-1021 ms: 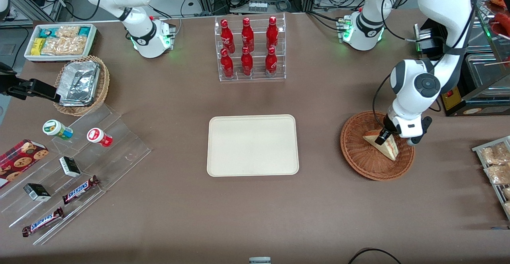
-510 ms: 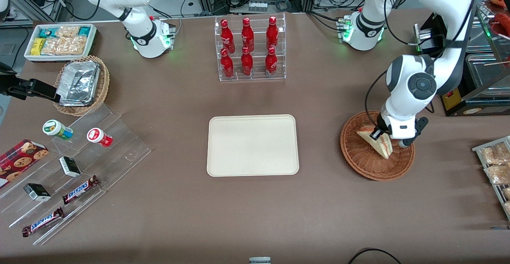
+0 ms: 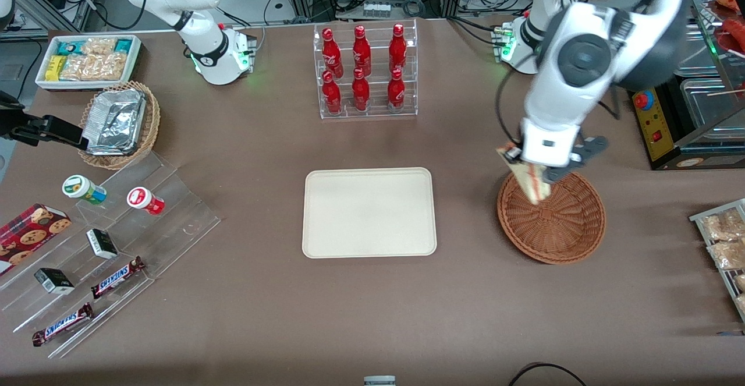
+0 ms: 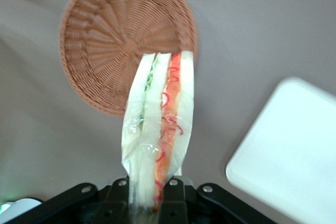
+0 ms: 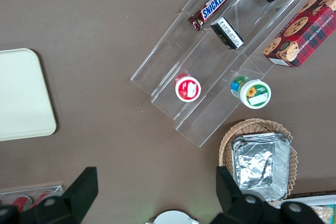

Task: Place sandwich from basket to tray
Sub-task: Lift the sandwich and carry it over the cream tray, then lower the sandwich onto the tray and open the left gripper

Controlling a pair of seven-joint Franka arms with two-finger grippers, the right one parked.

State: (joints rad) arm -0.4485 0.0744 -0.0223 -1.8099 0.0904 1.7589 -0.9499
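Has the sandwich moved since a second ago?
Yes. Gripper has lifted the sandwich out of the basket, toward its rim nearer the tray.

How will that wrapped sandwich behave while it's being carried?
Probably soft: the gripper pinches one end and the sandwich hangs free above the basket. Its clear wrap looks slick, so it might slip. It seems light, since it barely sags.

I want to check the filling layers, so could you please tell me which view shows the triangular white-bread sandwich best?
The left wrist view: the triangular white-bread sandwich is in its lower middle, cut edge showing red and green layers, clamped in the claw above the round reddish-brown wicker basket. The front view shows it small, partly hidden by the claw. The right wrist view misses it.
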